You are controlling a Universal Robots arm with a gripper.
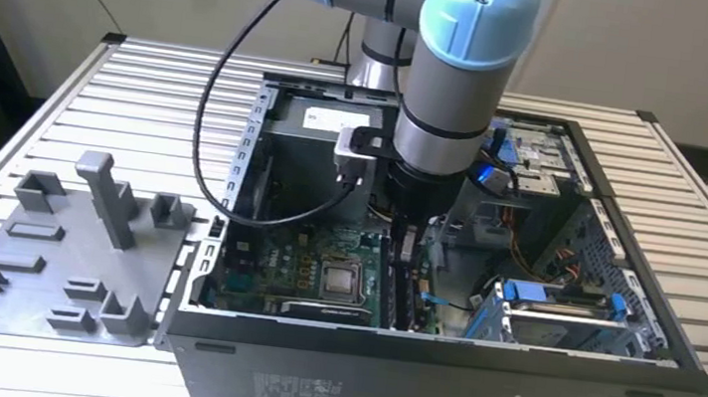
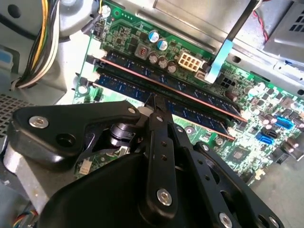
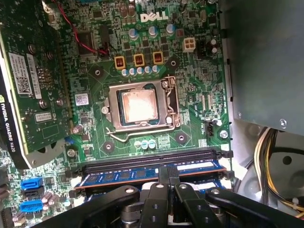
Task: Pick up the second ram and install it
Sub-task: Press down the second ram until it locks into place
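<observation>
second ram (image 3: 142, 175) stands on edge in a black slot of the green motherboard (image 3: 190, 85), beside an empty slot (image 3: 152, 159); in the second wrist view two blue sticks lie side by side, the nearer one (image 2: 190, 111) under the claw (image 2: 154, 102). claw fingertips are drawn close together over the stick's top edge; whether they clamp it i cannot tell. in the exterior view the arm (image 1: 453, 90) reaches down into the open computer case (image 1: 439, 389) on the slatted desk (image 1: 45, 103), with a grey tray (image 1: 53, 264) at the exterior view's left.

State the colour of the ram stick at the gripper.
The ram stick is blue with dark chips, clearest in the first wrist view.
</observation>
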